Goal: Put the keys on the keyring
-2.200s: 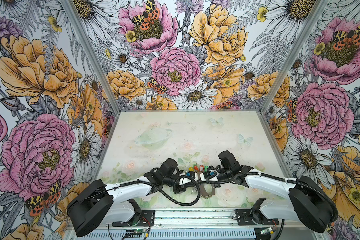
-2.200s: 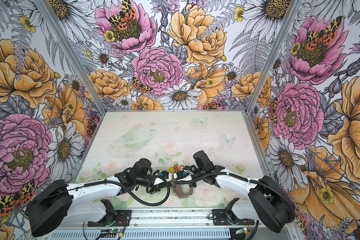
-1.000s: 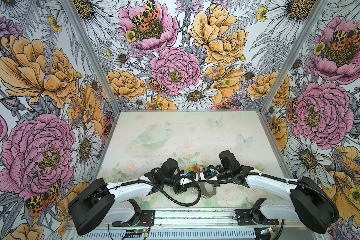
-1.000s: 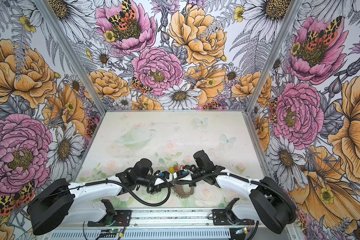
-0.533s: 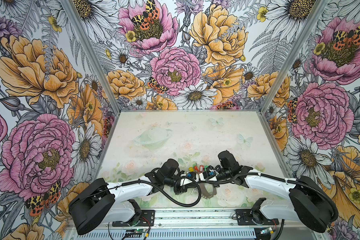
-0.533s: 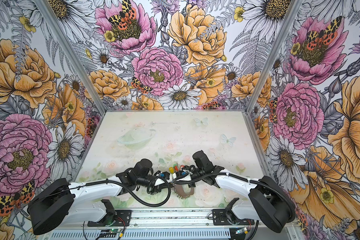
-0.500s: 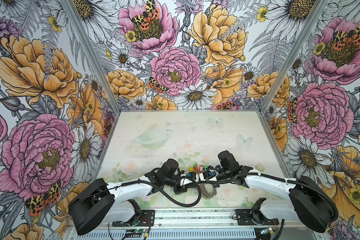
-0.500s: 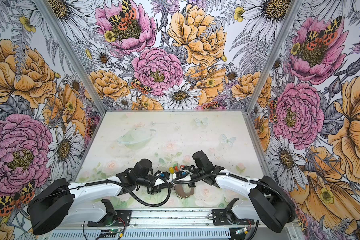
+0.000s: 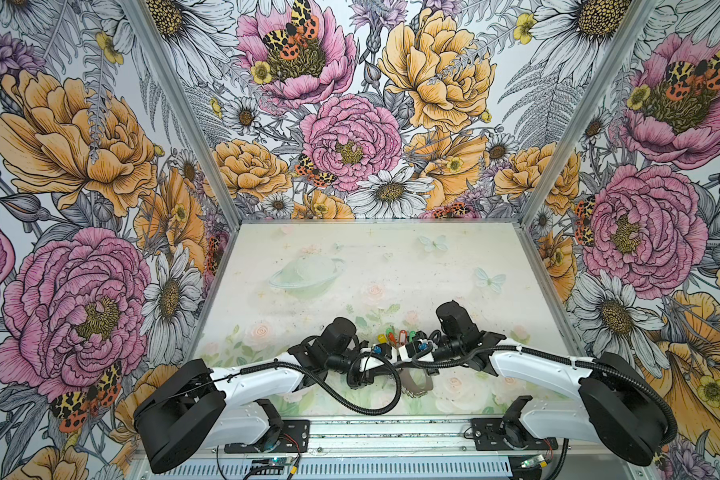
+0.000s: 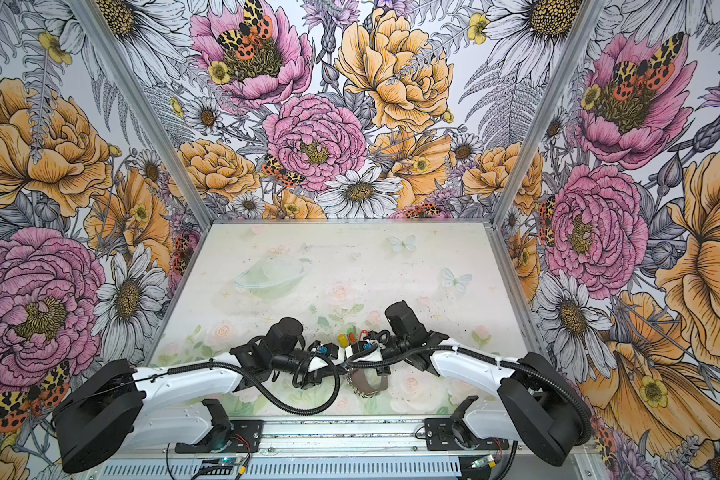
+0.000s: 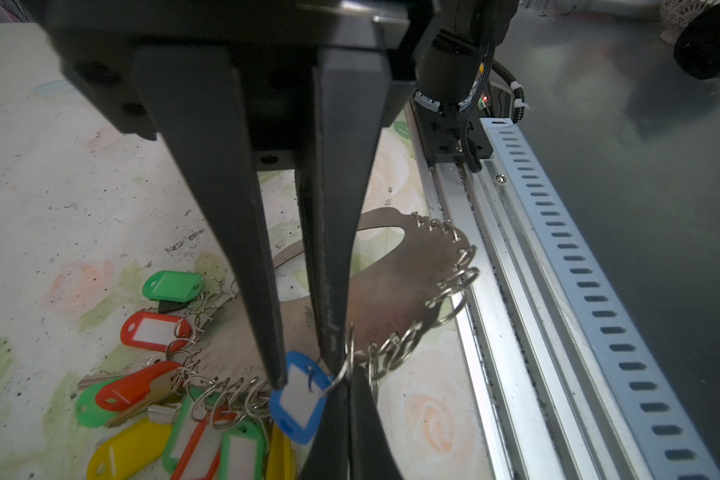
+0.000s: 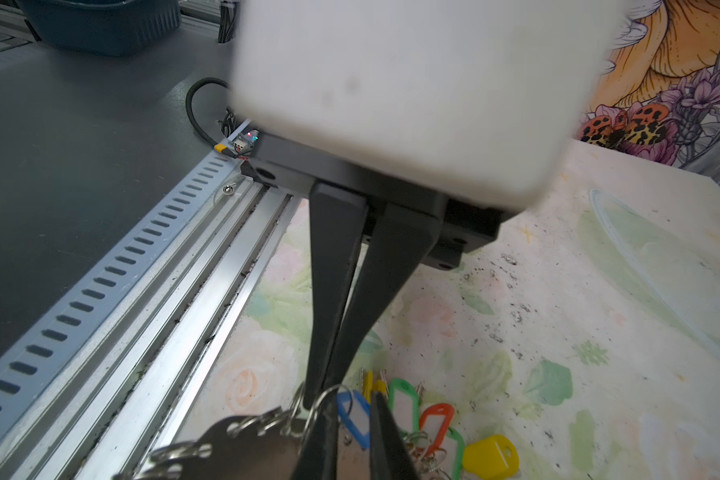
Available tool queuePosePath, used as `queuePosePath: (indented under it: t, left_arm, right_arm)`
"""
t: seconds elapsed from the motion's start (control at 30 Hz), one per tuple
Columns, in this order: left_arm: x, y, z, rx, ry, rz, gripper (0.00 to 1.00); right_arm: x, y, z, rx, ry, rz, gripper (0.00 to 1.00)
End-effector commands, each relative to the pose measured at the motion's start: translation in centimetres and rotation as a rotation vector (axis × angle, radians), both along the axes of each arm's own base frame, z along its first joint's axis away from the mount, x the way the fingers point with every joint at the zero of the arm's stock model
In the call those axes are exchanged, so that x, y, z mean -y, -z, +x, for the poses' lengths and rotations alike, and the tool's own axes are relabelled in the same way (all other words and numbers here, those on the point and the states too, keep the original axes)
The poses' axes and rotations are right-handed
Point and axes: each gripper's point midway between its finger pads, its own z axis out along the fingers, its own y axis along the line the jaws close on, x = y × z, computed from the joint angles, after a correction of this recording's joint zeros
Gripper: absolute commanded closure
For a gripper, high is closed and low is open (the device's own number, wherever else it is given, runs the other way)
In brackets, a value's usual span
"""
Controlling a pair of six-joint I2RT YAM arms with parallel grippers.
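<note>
- Left wrist: left gripper [image 11: 304, 374] was clamped on small metal ring of blue oblong plastic key tag [image 11: 298, 399], over the ringed edge of flat grey oval metal keyring [image 11: 395, 282].
- Right wrist: right gripper [image 12: 321, 395] sat tip-to-tip with it, jaws nearly together; we couldn't tell any hold.
- In a top view: keyring [image 10: 366, 384] lay midway, neither gripper clearly nearer.

readable text: none | flat grey metal oval keyring [image 11: 404, 282]: faint stamped digits beside fingertips of left gripper [image 11: 305, 373], too faint to read
</note>
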Motion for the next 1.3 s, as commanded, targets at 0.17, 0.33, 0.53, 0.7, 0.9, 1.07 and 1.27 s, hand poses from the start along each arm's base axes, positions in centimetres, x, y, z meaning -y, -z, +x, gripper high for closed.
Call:
queuePosePath:
  t: [0.17, 0.33, 0.53, 0.7, 0.9, 1.07, 1.27]
  left_arm:
    - [0.7, -1.9, 1.1, 0.074, -0.017, -0.067, 1.0]
    - [0.6, -1.7, 1.4, 0.084, -0.033, -0.064, 1.0]
    - [0.3, -1.5, 2.3, 0.108, -0.077, -0.053, 1.0]
    - [0.1, -1.2, 3.1, 0.132, -0.114, -0.035, 1.0]
    - [-0.1, -1.6, 3.1, 0.149, -0.12, -0.05, 1.0]
    - [-0.1, -1.8, 2.8, 0.142, -0.106, -0.062, 1.0]
    - [-0.1, -2.1, 2.5, 0.138, -0.096, -0.076, 1.0]
  right_arm:
    - [0.1, -0.7, 1.7, 0.03, 0.114, 0.012, 0.83]
    - [0.8, -1.7, 3.6, 0.048, 0.248, 0.005, 0.82]
    - [1.3, -3.4, 2.3, 0.018, 0.268, 0.041, 0.82]
    - [1.1, -2.6, 0.5, -0.04, 0.246, 0.019, 0.82]
    - [1.1, -1.2, -0.1, -0.082, 0.256, -0.01, 0.82]
    - [1.4, -0.6, 0.7, -0.073, 0.298, -0.033, 0.82]
    - [1.3, 0.4, 0.9, -0.081, 0.299, -0.062, 0.83]
